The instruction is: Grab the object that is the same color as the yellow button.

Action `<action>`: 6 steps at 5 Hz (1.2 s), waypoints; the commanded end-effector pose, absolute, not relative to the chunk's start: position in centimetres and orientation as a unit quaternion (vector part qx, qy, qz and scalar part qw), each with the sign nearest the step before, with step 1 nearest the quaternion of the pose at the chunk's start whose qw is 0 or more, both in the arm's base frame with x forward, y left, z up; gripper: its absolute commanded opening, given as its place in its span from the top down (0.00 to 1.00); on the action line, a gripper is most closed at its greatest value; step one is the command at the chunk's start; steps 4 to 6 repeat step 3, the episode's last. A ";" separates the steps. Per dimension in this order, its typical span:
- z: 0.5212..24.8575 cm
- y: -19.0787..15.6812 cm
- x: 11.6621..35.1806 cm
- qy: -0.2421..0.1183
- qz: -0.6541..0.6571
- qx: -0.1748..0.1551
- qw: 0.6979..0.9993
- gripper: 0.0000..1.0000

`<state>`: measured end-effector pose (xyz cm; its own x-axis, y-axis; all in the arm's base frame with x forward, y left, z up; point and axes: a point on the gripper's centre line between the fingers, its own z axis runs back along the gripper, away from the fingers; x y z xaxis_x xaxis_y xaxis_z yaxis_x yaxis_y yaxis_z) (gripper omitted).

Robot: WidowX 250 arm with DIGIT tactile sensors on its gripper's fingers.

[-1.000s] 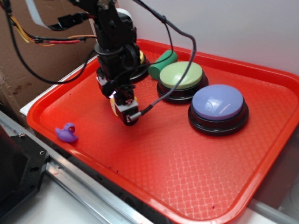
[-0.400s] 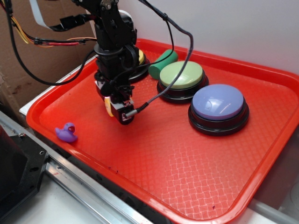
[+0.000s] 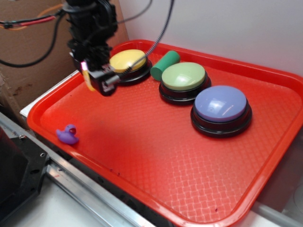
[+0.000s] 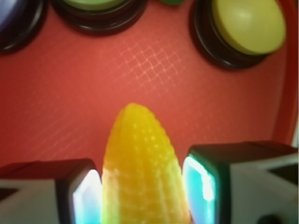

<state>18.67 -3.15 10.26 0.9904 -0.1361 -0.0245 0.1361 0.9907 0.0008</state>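
Purple plastic shows first at the far left of the exterior view: a small toy duck sits on the red tray near its 8 o'clock edge, well apart from everything else. Up at 10 o'clock the black gripper hangs above the tray, its jaws closed on the yellow corn cob, of which only a thin yellow sliver shows beside the black fingers here. The wrist view makes the hold plain: the corn cob stands between the two pads, pressed on both sides, its tapered tip pointing toward 12 o'clock over bare tray.

Just to the right of the gripper, at about 11 o'clock on the tray, sits the yellow button on its black base, near the held cob but not touching it. A green cylinder lies tilted between that button and the green-topped button at 1 o'clock. Farthest right, at about 2 o'clock, rests the purple-topped button, just beside the green one. A cardboard box stands behind the tray at upper left.
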 end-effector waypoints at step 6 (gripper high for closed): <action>18.5 -3.8 17.1 -0.079 -0.039 -0.008 0.996 1.00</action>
